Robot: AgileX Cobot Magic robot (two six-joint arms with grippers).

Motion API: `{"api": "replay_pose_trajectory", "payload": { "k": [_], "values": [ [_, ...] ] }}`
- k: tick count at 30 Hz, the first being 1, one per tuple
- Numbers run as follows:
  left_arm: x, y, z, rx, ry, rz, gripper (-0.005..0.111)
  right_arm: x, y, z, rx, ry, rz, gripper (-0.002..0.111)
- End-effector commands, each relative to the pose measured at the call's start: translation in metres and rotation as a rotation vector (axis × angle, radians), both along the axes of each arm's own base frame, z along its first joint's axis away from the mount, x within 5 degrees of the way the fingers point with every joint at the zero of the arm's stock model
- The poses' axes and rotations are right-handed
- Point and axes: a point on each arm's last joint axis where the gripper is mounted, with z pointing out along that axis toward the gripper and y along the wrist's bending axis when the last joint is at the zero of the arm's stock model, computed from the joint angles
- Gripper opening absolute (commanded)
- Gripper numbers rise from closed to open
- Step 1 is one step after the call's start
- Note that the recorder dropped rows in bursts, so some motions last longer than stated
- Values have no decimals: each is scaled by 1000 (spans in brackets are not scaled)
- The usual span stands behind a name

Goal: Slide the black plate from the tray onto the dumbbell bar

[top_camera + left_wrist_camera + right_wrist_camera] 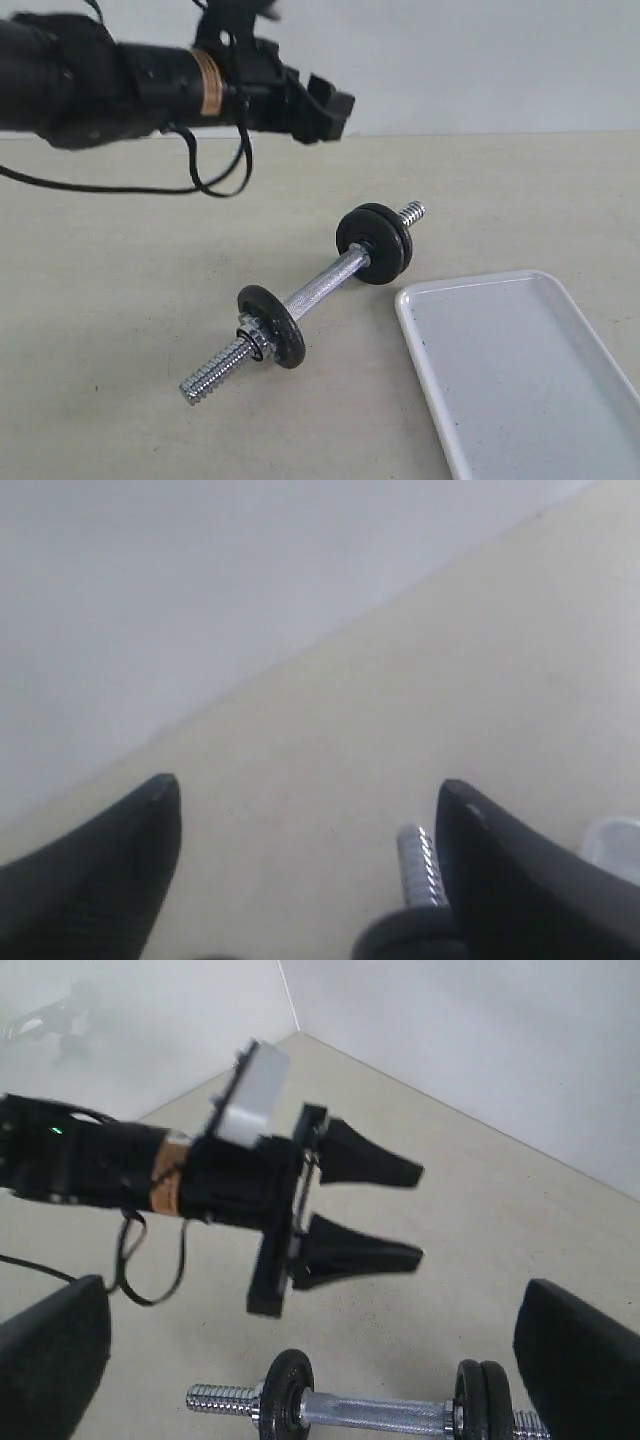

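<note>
Looking at the glossy white rectangular tray [500, 370], the part in view is bare. My guess is the flat round black cast-iron plate [375, 243] is already one of the two discs pressed together at the far end of the short chrome steel dumbbell bar [320, 285]. Can't tell which of the pair it is. The near end carries just a single black disc [272, 325] with a chrome nut [250, 336] outside it.

The bar lies flat on the pale beige counter [120, 300]. Its long axis runs diagonally from the near-left threaded tip to the far-right one, and the doubled discs sit just beside the tray's corner.

The left gripper [335, 112] hangs in the air above and behind the bar, jaws spread, nothing in them. As far as I can judge it's the nearer one to that far end; its own camera has the threaded tip peeking in beside one finger. The right gripper [315, 1288] is also spread wide and empty, looking down at the bar broadside.

If anything's left to do, I'd say it's seating the plate further inward along the axis. There's plenty of bare counter on the left of the bar, but the tray rim crowds the right side.
</note>
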Motion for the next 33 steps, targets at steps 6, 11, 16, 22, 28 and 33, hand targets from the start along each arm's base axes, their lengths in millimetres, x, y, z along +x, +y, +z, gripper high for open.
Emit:
{"api": "replay_pose_trajectory", "payload": {
  "k": [6,11,16,22,28,33],
  "values": [
    [-38,31,95,-68,-196,66,67,-2,-1,3,-6,-19,3,104],
    [-50,45,103,-32,-181,137,67,-8,-1,9,-7,-53,8,104],
    [-82,63,115,-68,-216,131,67,-35,2,32,11,-106,-6,104],
    [-159,96,162,-365,-345,44,67,-109,9,77,122,-136,-56,104],
    [-260,136,214,-681,-587,-200,65,-214,19,110,223,-273,-50,104],
    [-308,159,221,-706,-640,-269,63,-305,27,111,214,-493,-26,104]
  ]
}}
